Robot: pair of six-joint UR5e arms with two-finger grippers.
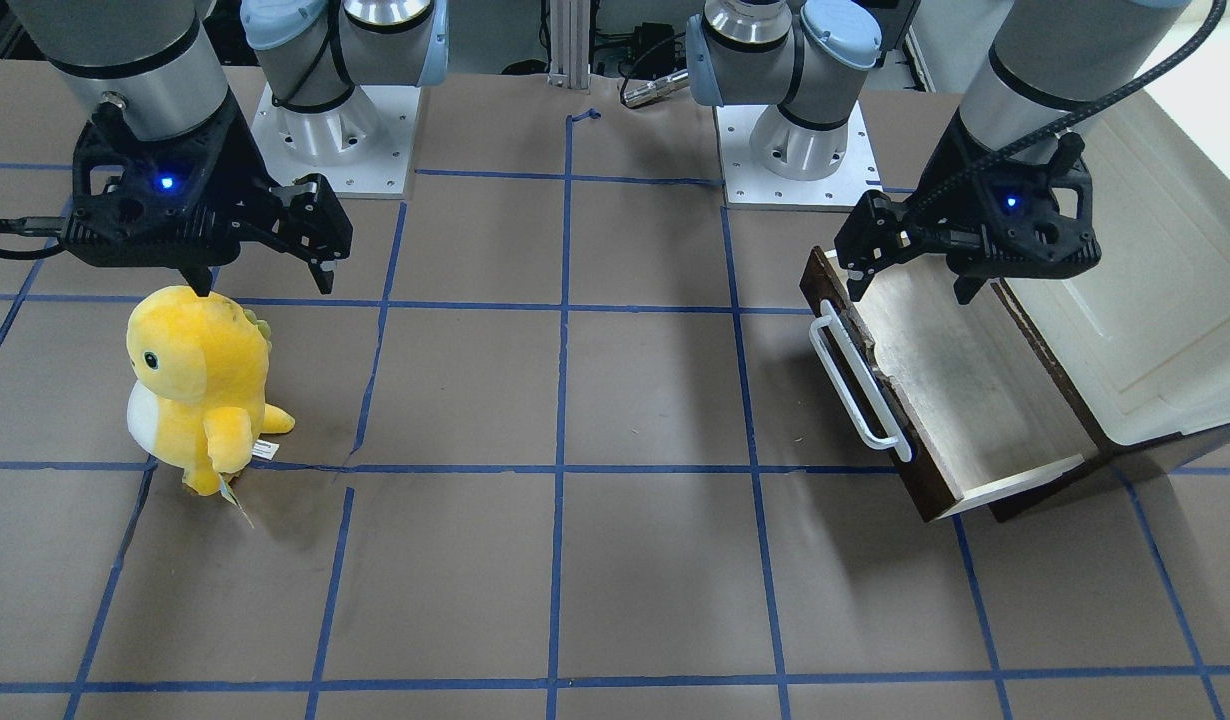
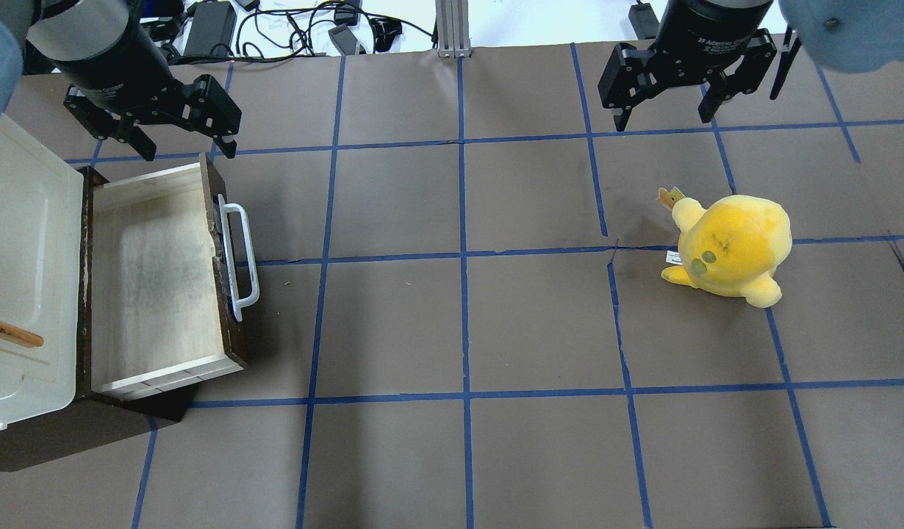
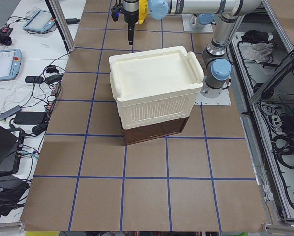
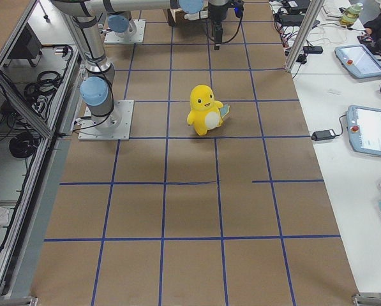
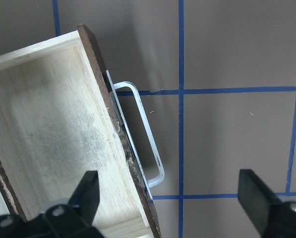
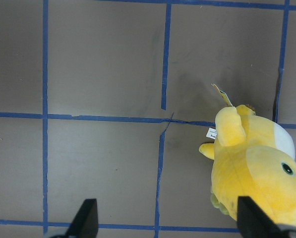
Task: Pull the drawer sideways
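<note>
While the left gripper hangs spread and empty at upper left over the drawer's corner, a descent could miss the handle and strike wood.

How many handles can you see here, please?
2: a white bar handle on the drawer front, and a wooden handle on the white panel; others may be hidden.
</note>
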